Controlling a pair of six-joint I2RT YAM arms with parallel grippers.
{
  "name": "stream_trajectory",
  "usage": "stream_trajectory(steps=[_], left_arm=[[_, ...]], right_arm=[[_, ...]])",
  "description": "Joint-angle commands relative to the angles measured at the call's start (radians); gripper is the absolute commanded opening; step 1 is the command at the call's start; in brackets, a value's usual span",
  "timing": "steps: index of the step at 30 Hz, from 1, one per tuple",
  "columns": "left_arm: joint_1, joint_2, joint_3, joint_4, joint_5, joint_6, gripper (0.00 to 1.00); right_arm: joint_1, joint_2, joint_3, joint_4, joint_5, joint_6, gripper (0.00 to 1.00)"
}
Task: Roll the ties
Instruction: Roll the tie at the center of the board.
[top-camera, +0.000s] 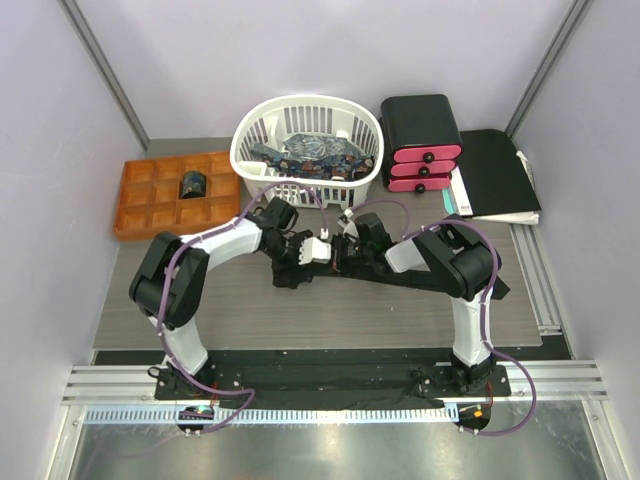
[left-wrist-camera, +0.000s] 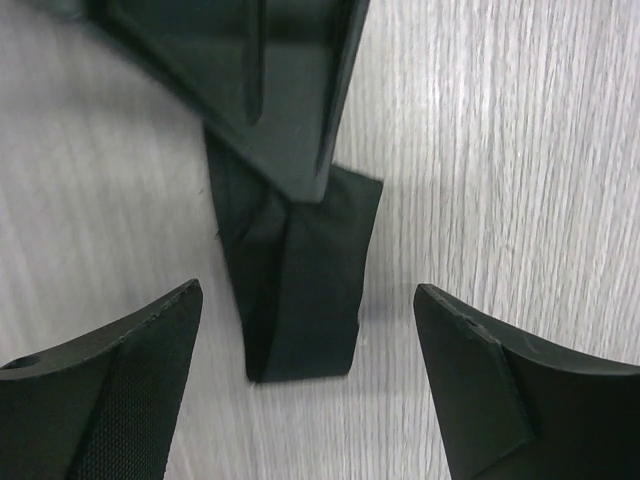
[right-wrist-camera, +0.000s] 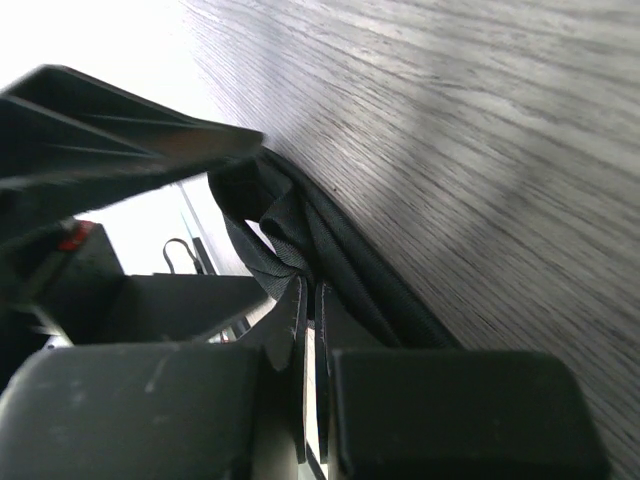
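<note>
Wood-grain table (top-camera: 420, 305) carries everything: basket (top-camera: 248, 150) of patterned ties (top-camera: 310, 152) at twelve, tray (top-camera: 140, 215) with one coil (top-camera: 191, 185) at ten, black tie (left-wrist-camera: 300, 290) at centre. Over its folded end the left gripper (left-wrist-camera: 308, 300) gapes wide; the right gripper (right-wrist-camera: 310, 300) pinches it. A tug by the right arm could undo the fold. From above, arms hide only parts of its length.

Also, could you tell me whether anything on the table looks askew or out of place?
The end of the black tie, below the open left gripper, lies folded over itself at a slant, not flat; the right gripper pinches bunched fabric. White papers also poke out crookedly beneath the black folder at far right.
</note>
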Motion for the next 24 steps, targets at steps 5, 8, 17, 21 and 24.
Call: stream_trajectory(steps=[5, 8, 17, 21, 24], left_arm=[[-0.024, 0.090, 0.086, -0.042, -0.029, 0.008, 0.72], [-0.024, 0.108, 0.102, -0.096, -0.017, 0.054, 0.64], [-0.026, 0.070, 0.053, -0.223, 0.046, 0.229, 0.38], [-0.027, 0.067, 0.053, -0.226, 0.047, 0.230, 0.34], [-0.027, 0.070, 0.053, -0.231, 0.049, 0.235, 0.29]], right_arm=[[0.005, -0.048, 0.031, 0.011, 0.010, 0.045, 0.01], [0.009, -0.060, 0.033, 0.014, 0.007, 0.065, 0.01], [0.013, -0.071, 0.067, -0.001, -0.011, 0.100, 0.01], [0.013, -0.060, 0.082, -0.046, -0.013, 0.060, 0.01], [0.013, -0.040, 0.087, -0.069, -0.016, 0.020, 0.01]])
